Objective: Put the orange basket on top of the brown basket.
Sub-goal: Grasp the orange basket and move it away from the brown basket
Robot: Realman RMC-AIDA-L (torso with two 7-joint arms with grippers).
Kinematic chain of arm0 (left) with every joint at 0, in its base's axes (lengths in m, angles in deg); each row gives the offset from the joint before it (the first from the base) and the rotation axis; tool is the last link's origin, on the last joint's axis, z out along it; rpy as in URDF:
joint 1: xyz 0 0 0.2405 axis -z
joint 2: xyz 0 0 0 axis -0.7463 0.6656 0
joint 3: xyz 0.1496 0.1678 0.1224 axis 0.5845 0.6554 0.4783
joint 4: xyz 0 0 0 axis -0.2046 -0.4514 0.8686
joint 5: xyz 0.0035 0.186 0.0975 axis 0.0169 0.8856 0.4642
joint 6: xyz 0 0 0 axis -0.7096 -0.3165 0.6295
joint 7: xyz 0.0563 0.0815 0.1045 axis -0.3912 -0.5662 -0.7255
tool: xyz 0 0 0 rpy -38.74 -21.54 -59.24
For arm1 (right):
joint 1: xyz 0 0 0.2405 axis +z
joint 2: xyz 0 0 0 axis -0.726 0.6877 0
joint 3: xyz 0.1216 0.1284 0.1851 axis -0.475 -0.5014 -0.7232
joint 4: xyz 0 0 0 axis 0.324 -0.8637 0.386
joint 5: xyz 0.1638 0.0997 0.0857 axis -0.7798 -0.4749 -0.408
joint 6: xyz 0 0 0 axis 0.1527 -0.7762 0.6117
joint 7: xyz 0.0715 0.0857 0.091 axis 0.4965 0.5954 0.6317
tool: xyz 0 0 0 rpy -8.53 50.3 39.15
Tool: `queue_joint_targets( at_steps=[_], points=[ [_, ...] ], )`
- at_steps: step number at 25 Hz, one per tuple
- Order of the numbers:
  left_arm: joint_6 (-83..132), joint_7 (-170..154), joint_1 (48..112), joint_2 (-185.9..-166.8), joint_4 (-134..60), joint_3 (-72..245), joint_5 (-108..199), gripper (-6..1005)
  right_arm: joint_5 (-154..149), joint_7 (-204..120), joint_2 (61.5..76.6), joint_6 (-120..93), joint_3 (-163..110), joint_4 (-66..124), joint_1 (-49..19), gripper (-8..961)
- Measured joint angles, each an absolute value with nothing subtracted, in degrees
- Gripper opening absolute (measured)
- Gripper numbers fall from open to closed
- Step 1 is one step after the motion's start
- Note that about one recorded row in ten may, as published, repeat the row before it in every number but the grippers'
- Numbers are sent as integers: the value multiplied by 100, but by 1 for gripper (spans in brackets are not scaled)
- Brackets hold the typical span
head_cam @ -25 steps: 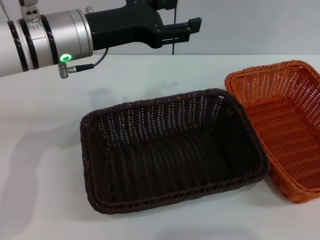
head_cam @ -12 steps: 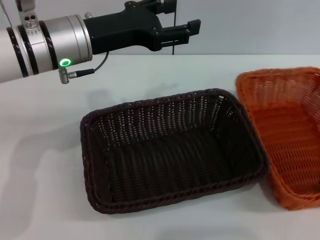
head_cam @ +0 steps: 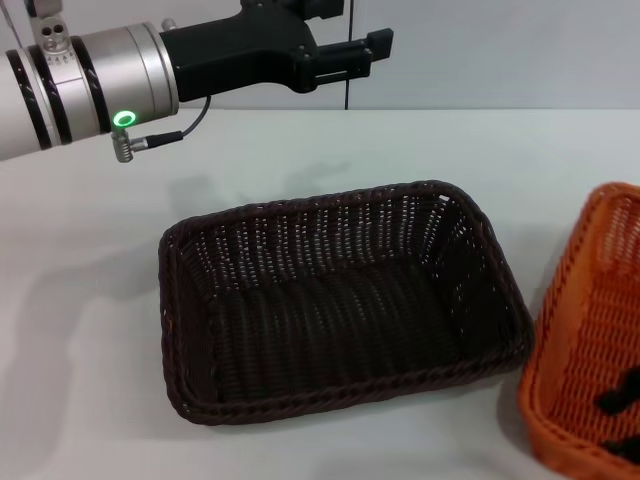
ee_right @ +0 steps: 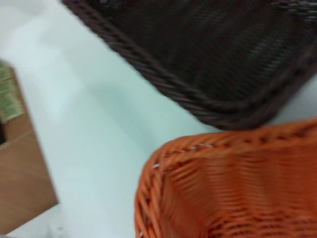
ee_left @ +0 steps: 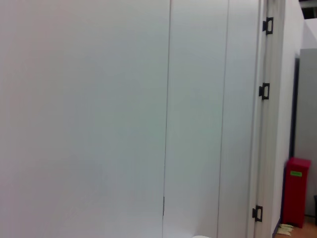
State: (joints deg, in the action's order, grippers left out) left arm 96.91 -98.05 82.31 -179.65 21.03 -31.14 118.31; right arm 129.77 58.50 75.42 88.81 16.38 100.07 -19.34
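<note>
The brown basket [head_cam: 340, 310] sits flat on the white table [head_cam: 90, 330] in the middle of the head view. The orange basket [head_cam: 585, 330] is at the right edge, apart from it and tilted, partly cut off by the frame. Dark parts of my right gripper [head_cam: 622, 400] show at that basket's near end, part open inside it. In the right wrist view the orange basket's braided rim [ee_right: 223, 148] is close up, with a corner of the brown basket [ee_right: 223, 59] just beyond. My left gripper [head_cam: 362, 25] hangs open high over the table's far side, holding nothing.
A brown cardboard box [ee_right: 20, 163] stands off the table's edge in the right wrist view. The left wrist view shows only a white wall with panels [ee_left: 168, 119] and a red bin [ee_left: 296, 196].
The orange basket has moved right and nearer, away from the brown basket, and now stands tilted. The left arm has drifted slightly left.
</note>
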Motion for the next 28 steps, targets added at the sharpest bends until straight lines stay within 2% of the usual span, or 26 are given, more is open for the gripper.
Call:
queue_joint_targets(
  at_steps=[11,17,20,21,22,23,25,26,27,28],
  points=[
    [9577,-9822,8270,-17963,2100,-3118,11830,800,11924,5971,7542,8882,2987,9446,-1923,534],
    [9534,-9824,8272,-17964,2101,-3118,11826,800,11733,5970,7503,8919,2785,9404,-1874,530],
    [9509,-9825,8276,-17964,2100,-3118,11819,800,11714,5954,7433,9025,2338,9526,-1859,529],
    [9491,-9831,8297,-17964,2100,-3117,11818,800,11707,5952,7337,9166,1820,9718,-1829,528],
    [9491,-9831,8297,-17964,2100,-3117,11818,800,11707,5952,7337,9166,1820,9718,-1829,528],
    [9470,-9835,8312,-17964,2097,-3113,11817,800,11705,5954,7236,9318,1296,9956,-1789,527],
    [9440,-9835,8346,-17962,2038,-3106,11817,800,11719,5969,7179,9425,981,10108,-1749,526],
    [9439,-9835,8380,-17955,1995,-3099,11825,800,11812,6031,7051,9622,362,10432,-1639,525],
    [9439,-9835,8380,-17955,1995,-3099,11825,800,11812,6031,7051,9622,362,10432,-1639,525],
    [9439,-9835,8402,-17950,1974,-3098,11836,800,11925,6063,6974,9724,77,10573,-1558,524]
  ],
)
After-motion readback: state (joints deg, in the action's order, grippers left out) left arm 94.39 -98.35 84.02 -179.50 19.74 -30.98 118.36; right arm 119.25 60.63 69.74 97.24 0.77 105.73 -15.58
